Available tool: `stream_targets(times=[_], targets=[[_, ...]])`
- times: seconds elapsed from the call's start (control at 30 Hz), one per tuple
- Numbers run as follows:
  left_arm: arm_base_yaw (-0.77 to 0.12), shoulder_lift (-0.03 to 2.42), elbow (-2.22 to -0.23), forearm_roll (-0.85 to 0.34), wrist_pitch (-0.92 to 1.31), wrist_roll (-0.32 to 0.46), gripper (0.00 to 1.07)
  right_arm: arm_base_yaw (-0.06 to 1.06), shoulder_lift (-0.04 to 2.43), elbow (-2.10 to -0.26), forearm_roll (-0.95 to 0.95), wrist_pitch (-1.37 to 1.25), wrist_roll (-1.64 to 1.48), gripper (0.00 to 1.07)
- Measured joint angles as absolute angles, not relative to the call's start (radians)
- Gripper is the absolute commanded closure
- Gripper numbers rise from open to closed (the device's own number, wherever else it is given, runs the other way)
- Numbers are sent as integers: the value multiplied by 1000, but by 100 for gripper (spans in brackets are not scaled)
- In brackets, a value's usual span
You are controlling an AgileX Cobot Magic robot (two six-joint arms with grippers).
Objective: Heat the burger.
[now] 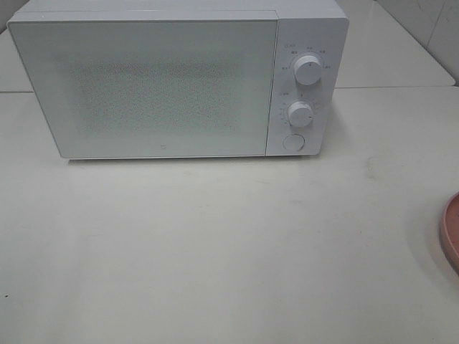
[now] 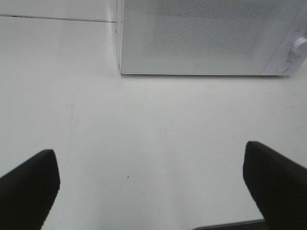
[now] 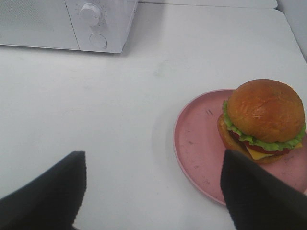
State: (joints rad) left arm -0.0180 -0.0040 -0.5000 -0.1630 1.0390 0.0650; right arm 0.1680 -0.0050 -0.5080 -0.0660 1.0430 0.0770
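The burger [image 3: 264, 120], with a glossy brown bun, green lettuce and cheese, sits on a pink plate [image 3: 196, 143] on the white table. My right gripper [image 3: 153, 191] hangs open above the table just short of the plate, nothing between its fingers. A white microwave [image 1: 172, 79] with its door shut stands at the back of the table. My left gripper [image 2: 151, 187] is open over bare table in front of the microwave [image 2: 206, 36]. In the exterior high view neither gripper shows, and only the plate's rim [image 1: 450, 229] peeks in at the right edge.
The microwave front carries two round knobs [image 1: 308, 68] [image 1: 300, 115] and a round button [image 1: 292, 142] on its right panel. A seam between table tops [image 1: 401, 87] runs behind the microwave. The table's right edge lies beyond the plate.
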Motion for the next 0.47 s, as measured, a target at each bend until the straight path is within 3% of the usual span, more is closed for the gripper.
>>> stream_targets(times=[0.47], targets=[[-18,-4,-500,-163,1039,65,10,168,-5,-508,-66,1043,77,31]])
